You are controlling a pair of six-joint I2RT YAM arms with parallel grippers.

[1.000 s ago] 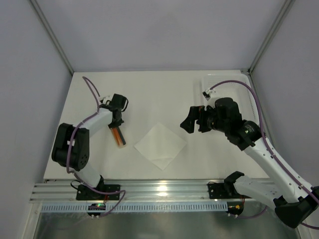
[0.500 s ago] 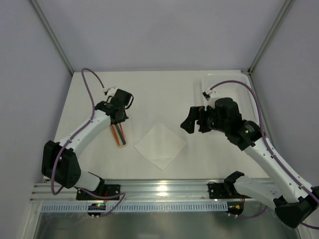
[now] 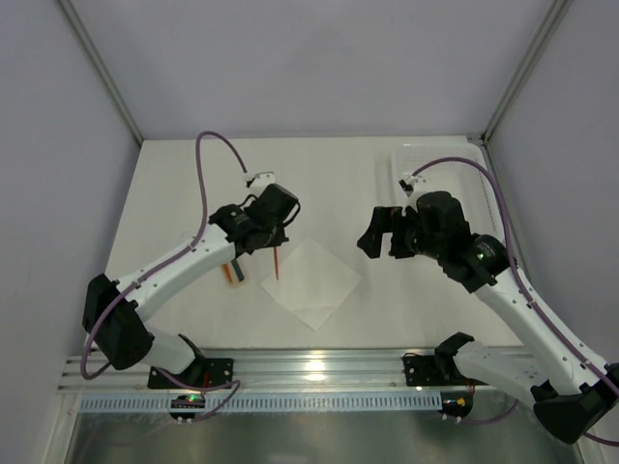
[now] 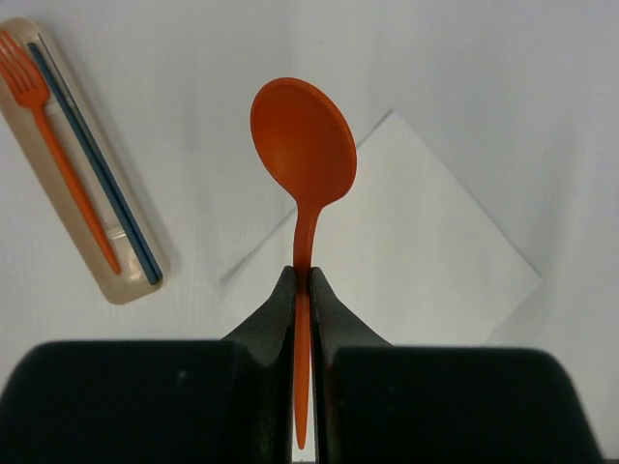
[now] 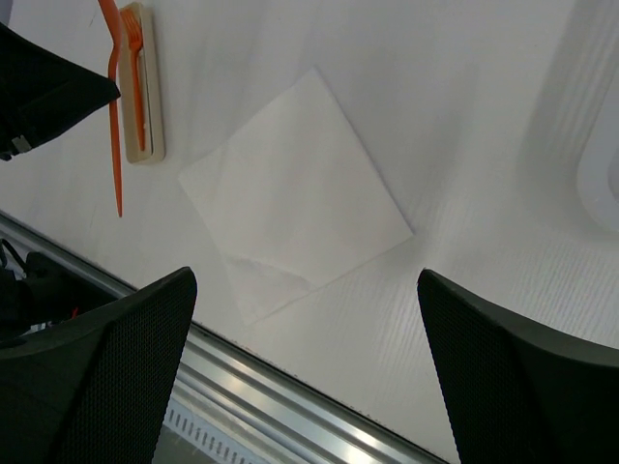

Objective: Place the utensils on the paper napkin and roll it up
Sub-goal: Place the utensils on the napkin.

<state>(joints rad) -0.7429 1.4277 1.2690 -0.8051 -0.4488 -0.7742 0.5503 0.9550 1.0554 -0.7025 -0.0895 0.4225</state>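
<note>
Transfer of a first utensil to the paper napkin (image 3: 314, 282). The left gripper (image 4: 302, 282) is clamped on the handle of an orange spoon (image 4: 302, 145), its jaws pressed together on the thin stem. In the left wrist view the bowl points to twelve o'clock and hangs over the napkin's ten o'clock edge. The spoon appears to be held clear of the table (image 3: 193, 174), not yet laid down.

The napkin lies flat as a diamond at the table's near centre, one corner toward six o'clock. A tan tray (image 4: 124, 286), at nine o'clock of the napkin, holds an orange fork (image 4: 53, 145) and a slim blue utensil (image 4: 97, 174), both awaiting transfer. The right gripper (image 3: 383, 237) hovers at two o'clock of the napkin with jaws spread wide, holding nothing.

Good practice for this step, as judged here:
- Carry the spoon to the napkin's middle.
- Align it with one diagonal so that the other pieces can lie alongside.
- Lower it until the bowl rests on the paper.
- Part the jaws and lift straight up.

The thin sheet may slide or crease if the spoon is dragged across it.
</note>
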